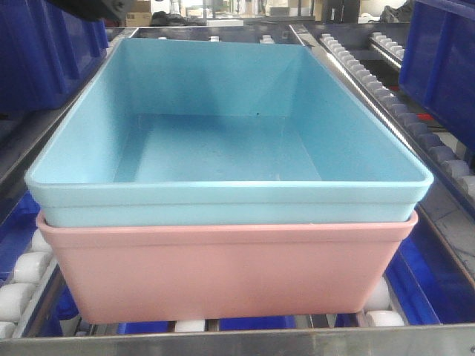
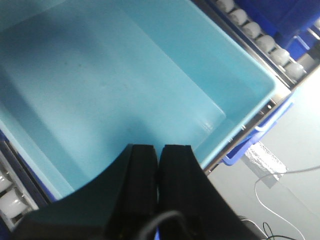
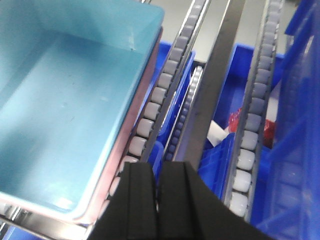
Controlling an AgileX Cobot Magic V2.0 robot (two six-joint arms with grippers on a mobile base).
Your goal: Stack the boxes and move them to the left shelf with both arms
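Light blue tub nested in the pink tub, both parked on the roller rack behind the steel front bar. Left gripper pressed together, empty, hanging over the blue tub's inside. Right gripper likewise closed on nothing, above the rollers just beside the stack. Dark blue bins alongside.
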